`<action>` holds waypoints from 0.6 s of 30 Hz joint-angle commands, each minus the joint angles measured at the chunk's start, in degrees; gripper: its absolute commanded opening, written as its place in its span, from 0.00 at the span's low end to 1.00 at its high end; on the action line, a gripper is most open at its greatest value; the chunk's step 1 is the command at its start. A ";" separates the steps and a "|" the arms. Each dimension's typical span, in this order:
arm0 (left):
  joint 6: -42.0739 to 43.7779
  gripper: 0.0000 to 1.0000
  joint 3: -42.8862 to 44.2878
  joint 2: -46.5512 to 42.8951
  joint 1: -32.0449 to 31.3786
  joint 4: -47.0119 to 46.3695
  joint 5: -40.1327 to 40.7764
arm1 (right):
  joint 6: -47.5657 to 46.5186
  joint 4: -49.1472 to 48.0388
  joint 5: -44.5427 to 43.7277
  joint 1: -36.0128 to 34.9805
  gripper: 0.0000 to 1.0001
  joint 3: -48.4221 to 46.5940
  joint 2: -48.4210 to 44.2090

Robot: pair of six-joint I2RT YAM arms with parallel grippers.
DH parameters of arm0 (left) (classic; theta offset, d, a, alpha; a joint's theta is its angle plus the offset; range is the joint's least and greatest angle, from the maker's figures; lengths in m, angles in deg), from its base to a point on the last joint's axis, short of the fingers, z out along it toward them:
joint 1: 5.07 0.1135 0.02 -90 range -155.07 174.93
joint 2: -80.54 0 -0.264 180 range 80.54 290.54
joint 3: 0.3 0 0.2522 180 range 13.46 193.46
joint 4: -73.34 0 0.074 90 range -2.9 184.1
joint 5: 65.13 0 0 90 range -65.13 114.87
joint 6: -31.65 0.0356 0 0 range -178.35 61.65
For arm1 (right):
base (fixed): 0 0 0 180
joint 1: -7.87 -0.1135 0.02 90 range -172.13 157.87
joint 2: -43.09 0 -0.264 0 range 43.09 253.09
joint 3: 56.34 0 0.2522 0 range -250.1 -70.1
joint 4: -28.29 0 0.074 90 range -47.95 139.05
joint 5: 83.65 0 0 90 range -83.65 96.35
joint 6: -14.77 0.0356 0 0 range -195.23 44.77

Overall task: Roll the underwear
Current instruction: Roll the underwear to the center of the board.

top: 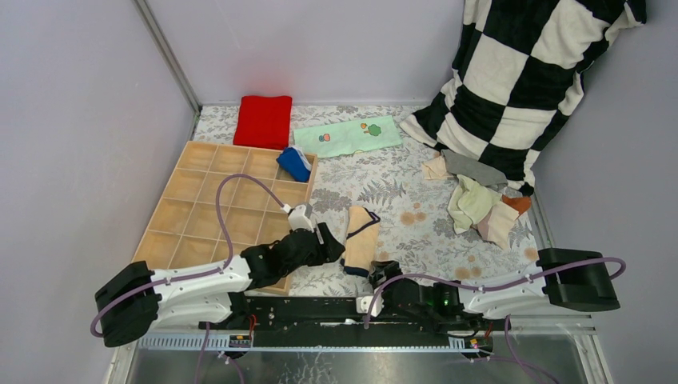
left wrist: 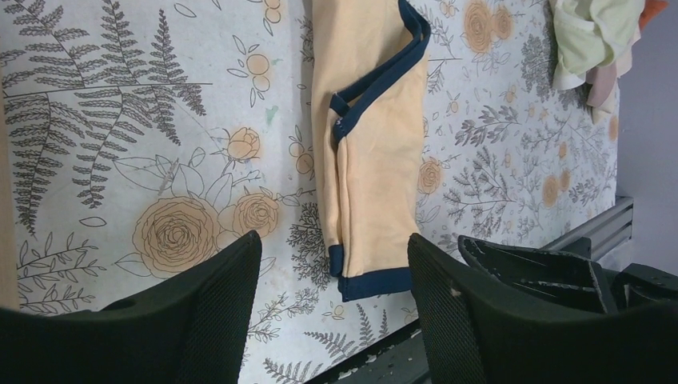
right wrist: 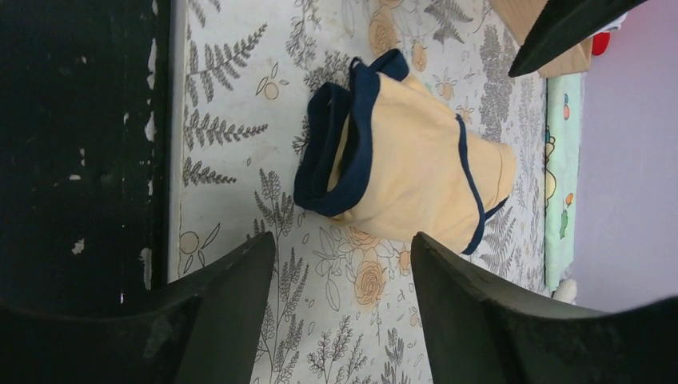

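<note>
The tan underwear (top: 360, 238) lies folded in a narrow strip on the counter (top: 400, 172). In the top view its long axis runs 6 to 12 o'clock, with the dark-trimmed end toward the arms. Left claw (top: 329, 238) is open and empty, just beside the strip's 9 o'clock flank. Right claw (top: 384, 270), also open and empty, faces the near end from 5 o'clock. Judgement: the right arm is better placed to start the roll.

A wooden tray (top: 185, 210) of square compartments lies at the left of the floral bench (top: 397, 182). Behind it lie a folded red cloth (top: 263, 120) and, just right, a mint printed cloth (top: 347, 136). A black-and-white checked blanket hangs back right.
</note>
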 commanded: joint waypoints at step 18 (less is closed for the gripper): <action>-0.20 0.72 -1.94 1.82 0.35 -4.60 -1.08 | -9.02 -4.89 5.78 4.22 0.63 -2.28 12.86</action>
